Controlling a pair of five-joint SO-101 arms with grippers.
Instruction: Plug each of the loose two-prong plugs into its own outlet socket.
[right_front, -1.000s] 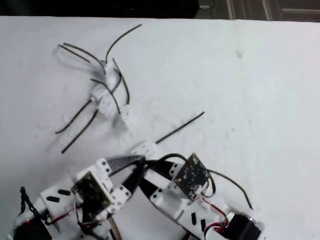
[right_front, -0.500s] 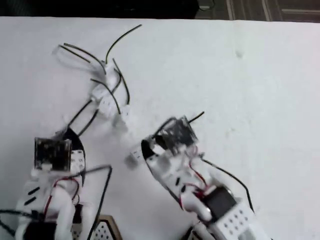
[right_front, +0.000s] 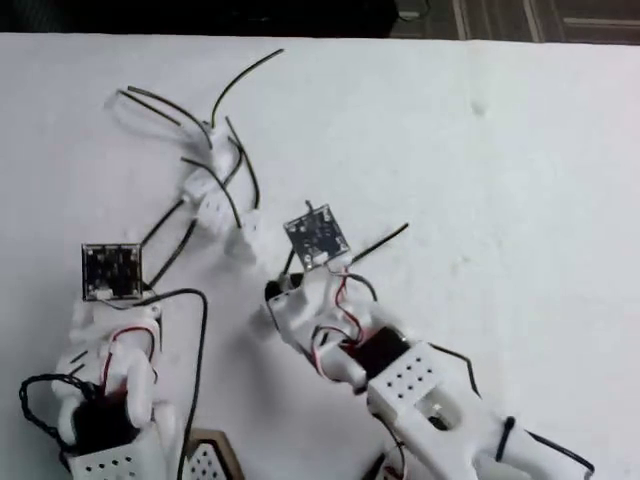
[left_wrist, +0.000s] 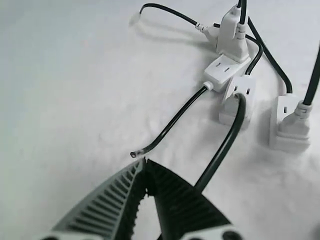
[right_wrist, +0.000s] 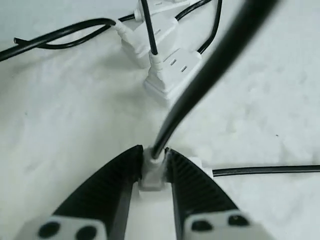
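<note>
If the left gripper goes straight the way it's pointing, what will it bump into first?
Probably the loose end of the black cable, lying on the table just ahead of the left gripper. Depth is unclear, so it might pass just over that end and meet bare table instead.

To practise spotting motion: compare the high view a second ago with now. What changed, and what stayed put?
The left gripper inched forward toward the socket cluster, shut and empty. The right gripper advanced over the loose plug and now clamps it. The cluster stayed put.
</note>
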